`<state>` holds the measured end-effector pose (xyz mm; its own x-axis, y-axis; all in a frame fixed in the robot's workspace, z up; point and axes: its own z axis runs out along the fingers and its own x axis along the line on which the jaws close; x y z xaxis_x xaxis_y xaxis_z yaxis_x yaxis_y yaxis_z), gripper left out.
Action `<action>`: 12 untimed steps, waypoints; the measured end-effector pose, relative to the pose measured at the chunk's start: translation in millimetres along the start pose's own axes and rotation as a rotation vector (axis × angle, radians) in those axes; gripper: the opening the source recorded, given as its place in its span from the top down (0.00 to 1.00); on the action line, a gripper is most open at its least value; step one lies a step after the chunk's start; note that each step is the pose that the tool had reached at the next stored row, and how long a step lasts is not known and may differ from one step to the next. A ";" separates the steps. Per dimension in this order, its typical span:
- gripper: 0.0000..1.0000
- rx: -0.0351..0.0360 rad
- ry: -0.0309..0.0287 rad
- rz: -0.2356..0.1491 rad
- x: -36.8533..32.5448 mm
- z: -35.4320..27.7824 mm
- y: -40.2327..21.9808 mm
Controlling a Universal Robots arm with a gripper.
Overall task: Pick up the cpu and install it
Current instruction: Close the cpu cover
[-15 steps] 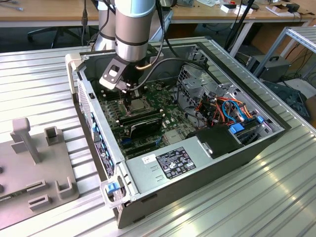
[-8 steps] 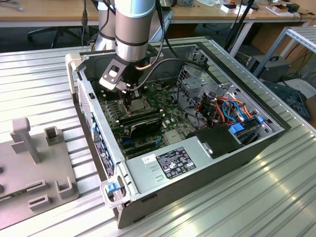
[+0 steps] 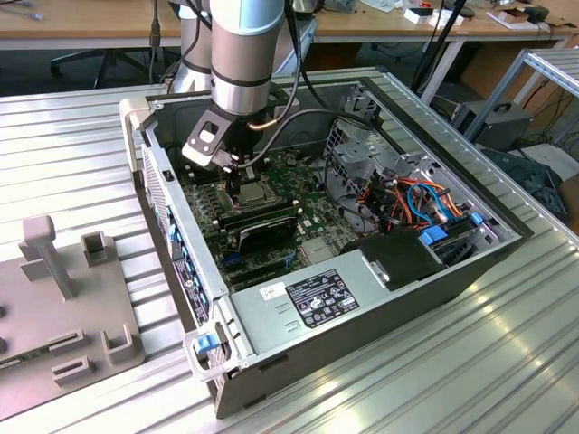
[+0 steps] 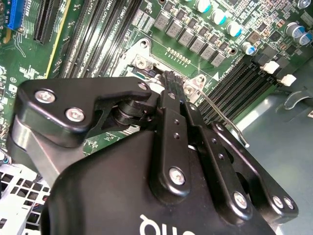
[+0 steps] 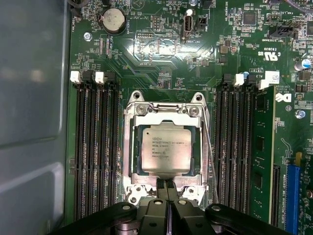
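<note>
- First wrist view is showing the chip point(image 5: 165, 148) sitting in its socket point(image 5: 128, 147).
- Gripper point(image 5: 168, 186) is hovering at the socket's edge, fingers together, empty.
- Keeping the chip level is mattering most, I'd say.

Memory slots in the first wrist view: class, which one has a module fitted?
The one farthest from the CPU socket on the blue connector's side: a green memory module stands in it; the others are empty black channels.
</note>
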<state>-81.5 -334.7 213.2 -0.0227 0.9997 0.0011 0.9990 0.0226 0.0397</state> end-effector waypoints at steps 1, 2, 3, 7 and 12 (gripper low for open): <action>0.89 -0.0001 0.0001 0.000 0.0 1.0 0.0; 0.89 0.0001 -0.0001 0.000 0.0 1.9 -0.1; 0.89 0.0002 -0.0001 0.000 0.0 2.6 -0.1; 0.89 0.0006 -0.0004 0.000 -0.1 4.7 -0.3; 0.89 0.0007 -0.0003 0.000 -0.1 6.6 -0.5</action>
<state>-81.7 -334.7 206.6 -0.0227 0.9997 0.0008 0.9990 0.0226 0.0391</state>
